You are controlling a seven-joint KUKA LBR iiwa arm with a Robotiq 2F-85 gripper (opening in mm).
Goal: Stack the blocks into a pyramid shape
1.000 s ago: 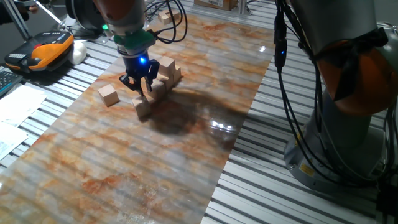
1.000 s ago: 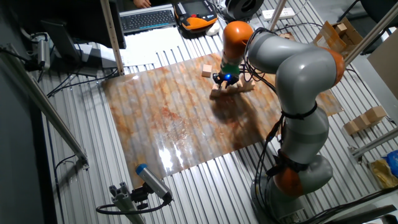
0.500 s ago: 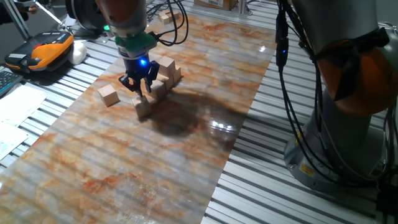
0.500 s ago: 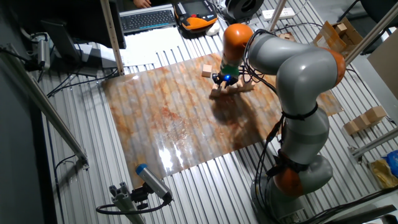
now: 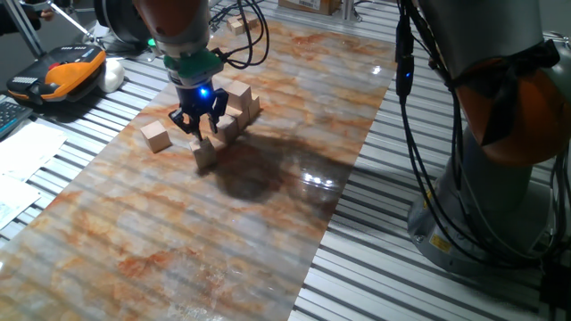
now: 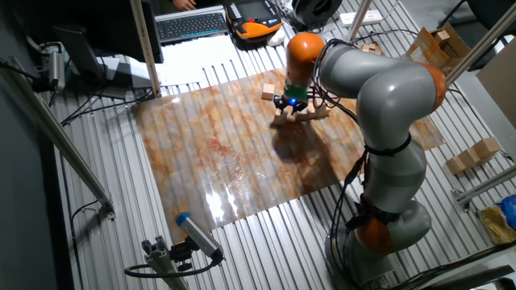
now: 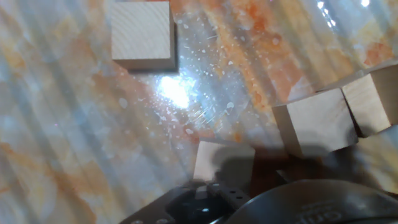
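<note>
Several light wooden blocks lie on the marbled mat. A short row of blocks (image 5: 234, 119) runs diagonally, and one more block (image 5: 239, 92) rests on top of it. Another block (image 5: 207, 153) sits at the row's near end. A lone block (image 5: 156, 135) lies apart to the left. My gripper (image 5: 198, 127) hangs just above the near end of the row, fingers spread and empty. The other fixed view shows the gripper (image 6: 287, 105) over the row (image 6: 302, 117), with the lone block (image 6: 268, 90) beside it. In the hand view, one block (image 7: 224, 163) lies right below me, the lone block (image 7: 143, 34) sits farther off, and two blocks (image 7: 314, 121) are at right.
An orange and black device (image 5: 67, 71) and papers (image 5: 27, 152) lie off the mat to the left. The robot's base (image 5: 500, 178) and cables stand at right. Spare blocks (image 6: 476, 153) rest on the slatted table beyond the mat, and a keyboard (image 6: 193, 24) sits at the back.
The gripper has drifted slightly to the left above the row. The blocks have not moved.
</note>
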